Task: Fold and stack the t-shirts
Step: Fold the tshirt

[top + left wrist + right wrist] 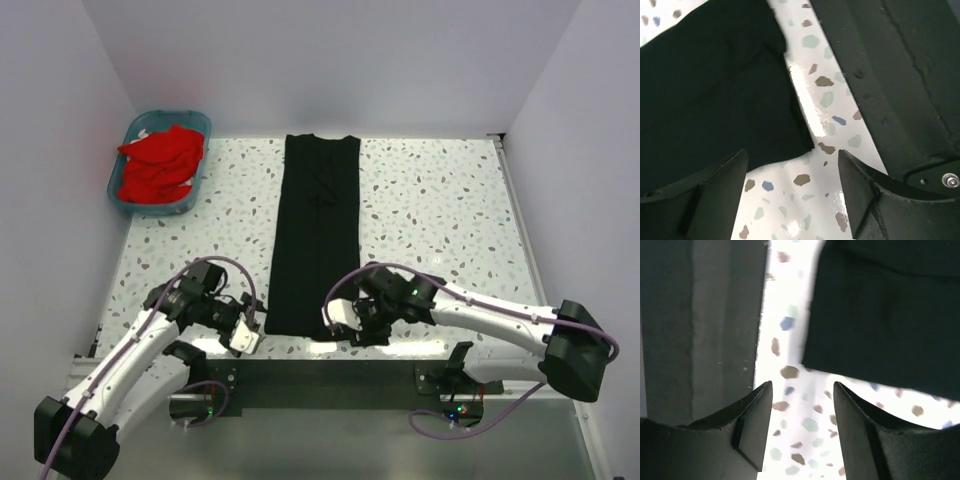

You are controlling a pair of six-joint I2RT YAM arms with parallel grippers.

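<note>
Black t-shirt (315, 225) lying as a long narrow strip on speckled table (440, 210), red t-shirts (160, 170) heaped in teal basket (196, 120) far left, left gripper (246, 336) and right gripper (338, 318) at its near corners.

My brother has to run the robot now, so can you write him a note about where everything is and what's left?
Left end effector: open, empty, over the table by the black shirt's near left corner.
Right end effector: open, empty, by its near right corner.
Black shirt: a long narrow strip mid-table, sides apparently folded in.
Red shirts: heaped unfolded in the basket, far left.
Left to do: fold the black shirt shorter, then fold and stack the red ones.
</note>
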